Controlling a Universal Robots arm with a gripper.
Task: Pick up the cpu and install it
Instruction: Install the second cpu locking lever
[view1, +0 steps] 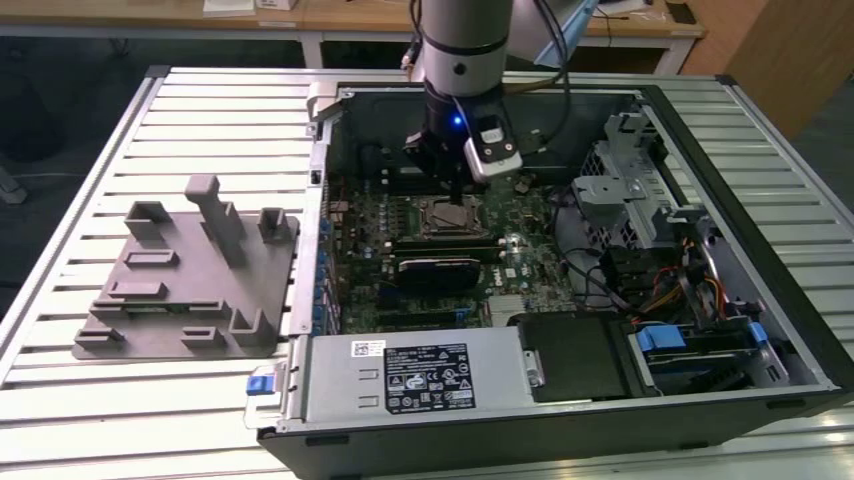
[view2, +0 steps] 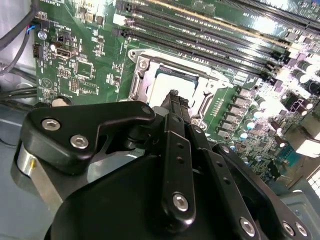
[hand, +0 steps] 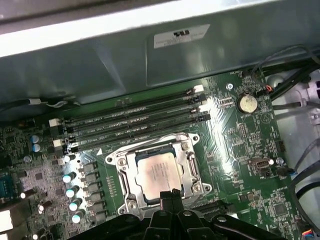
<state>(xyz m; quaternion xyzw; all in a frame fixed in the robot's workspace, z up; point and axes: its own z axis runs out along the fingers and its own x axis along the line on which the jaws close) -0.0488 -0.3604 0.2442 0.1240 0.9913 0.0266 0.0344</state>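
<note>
The cpu (hand: 159, 175), a silvery square chip with a pale rim, lies flat inside the metal-framed socket (hand: 120, 170) on the green motherboard (hand: 235, 145). In the second wrist view the cpu (view2: 162, 82) shows just past the black fingertips (view2: 173, 96). My gripper (hand: 170, 196) hangs a little above the chip's near edge, its fingers together and nothing between them. In the exterior view the gripper (view1: 458, 192) stands inside the open computer case, directly over the socket (view1: 449, 213).
Black memory slots (hand: 135, 122) run beside the socket, and capacitors (hand: 70, 192) stand along one side. The case wall (view1: 320, 170), drive cage (view1: 641, 190), cables (view1: 667, 280) and power supply (view1: 414, 375) ring the board. A grey fixture (view1: 187, 290) sits outside on the slatted table.
</note>
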